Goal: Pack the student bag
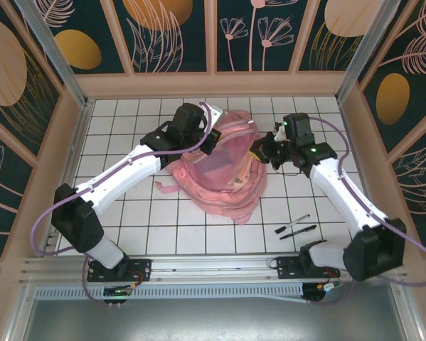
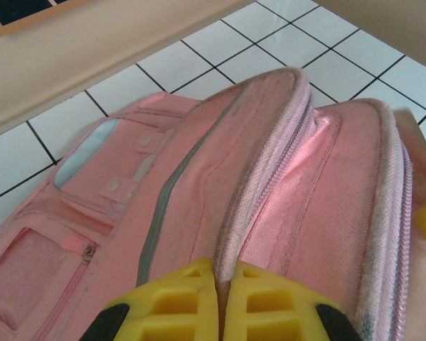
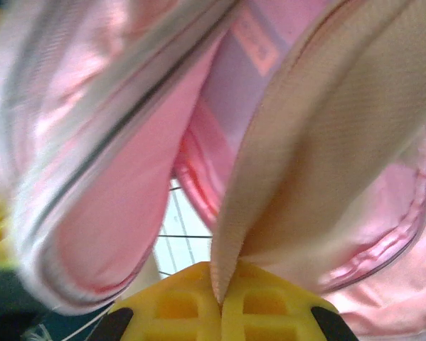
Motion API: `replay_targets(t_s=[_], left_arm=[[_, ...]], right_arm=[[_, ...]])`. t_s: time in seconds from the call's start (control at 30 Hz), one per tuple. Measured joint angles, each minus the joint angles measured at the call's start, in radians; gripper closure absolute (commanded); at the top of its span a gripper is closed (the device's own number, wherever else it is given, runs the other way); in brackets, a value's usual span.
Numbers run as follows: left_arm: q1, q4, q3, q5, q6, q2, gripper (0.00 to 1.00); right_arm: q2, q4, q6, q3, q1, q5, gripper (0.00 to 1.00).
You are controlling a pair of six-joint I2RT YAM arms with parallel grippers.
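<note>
The student bag (image 1: 220, 177), a large pink backpack, lies in the middle of the tiled table with its main opening held apart. My left gripper (image 1: 214, 138) is at its far left rim. In the left wrist view the yellow jaws (image 2: 221, 284) are shut on the zip edge of the bag (image 2: 198, 177). My right gripper (image 1: 259, 150) is at the bag's far right side. There its jaws (image 3: 220, 298) are shut on a peach-toned fabric edge of the bag (image 3: 326, 142), with the pink lining (image 3: 127, 206) hanging open to the left.
Two black pens (image 1: 298, 230) lie on the tiles at the front right, close to the right arm's base. Wooden walls (image 1: 213, 84) fence the table at the back and both sides. Bare tiles (image 1: 127, 121) lie left of the bag.
</note>
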Motion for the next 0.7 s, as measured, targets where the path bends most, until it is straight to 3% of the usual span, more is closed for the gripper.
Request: replay_targets(t_s=[0.13,0.27,0.47,0.7], left_arm=[[0.0,0.0,0.0,0.001,-0.027,0.0,1.0],[0.0,0.0,0.0,0.015,-0.078,0.0,1.0],[0.0,0.0,0.0,0.052,-0.152,0.0,1.0],[0.0,0.011,0.002,0.081,-0.209,0.0,1.0]], right_arm=[[-0.142,-0.016,0.046,0.0,0.014,-0.006,1.0],[-0.185,0.117,0.105,-0.099,0.042,-0.006,1.0],[-0.032,0.394,0.173,-0.29,0.045,-0.019,1.0],[0.077,0.676,0.223,-0.293,0.045,-0.061,1.0]])
